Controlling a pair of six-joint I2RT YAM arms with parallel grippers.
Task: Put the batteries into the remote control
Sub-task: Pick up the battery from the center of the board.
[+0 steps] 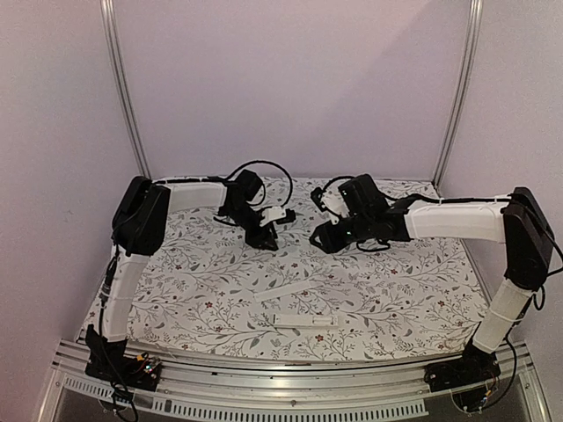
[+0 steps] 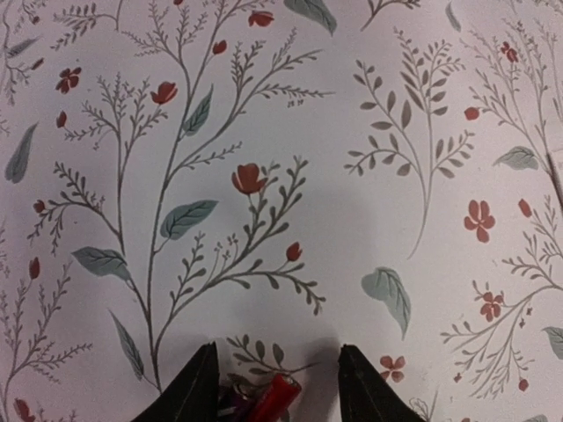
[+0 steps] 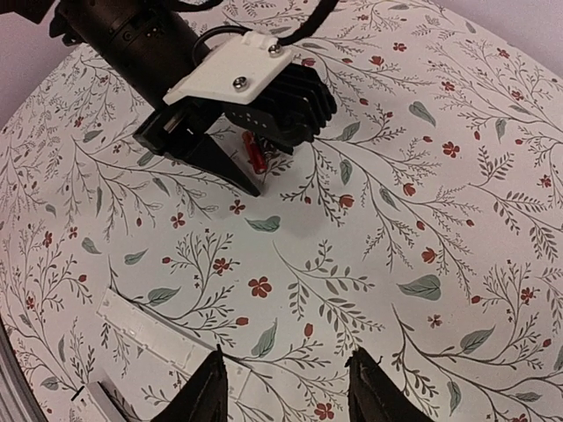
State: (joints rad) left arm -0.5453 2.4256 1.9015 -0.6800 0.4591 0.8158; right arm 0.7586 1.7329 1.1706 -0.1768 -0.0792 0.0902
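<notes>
The table (image 1: pixel 493 290) is covered right across by a floral cloth (image 1: pixel 396 290), white with grey sprigs and small red flowers. Both arms are bent in over its far half. The left arm (image 1: pixel 189 195) comes in from the left and the right arm (image 1: pixel 453 220) from the right, so their heads nearly face each other near the middle. The left gripper (image 2: pixel 277 350) points down at the cloth with its jaws partly apart. The right gripper (image 3: pixel 288 353) hangs just beside it, jaws partly open and nothing between them. Well apart from both, towards the near edge, the remote control (image 1: pixel 303 321) lies flat, a slim white bar. A thinner white cover strip (image 1: pixel 277 292) lies at a slant just beyond it, not touching it. Smallest of all is a battery (image 2: pixel 274 397), red at the end that shows. It sits low in the gap between the left fingers (image 2: pixel 198 391) with something dark beside it. The fingers are not closed on it, and I cannot tell whether either one touches it.
</notes>
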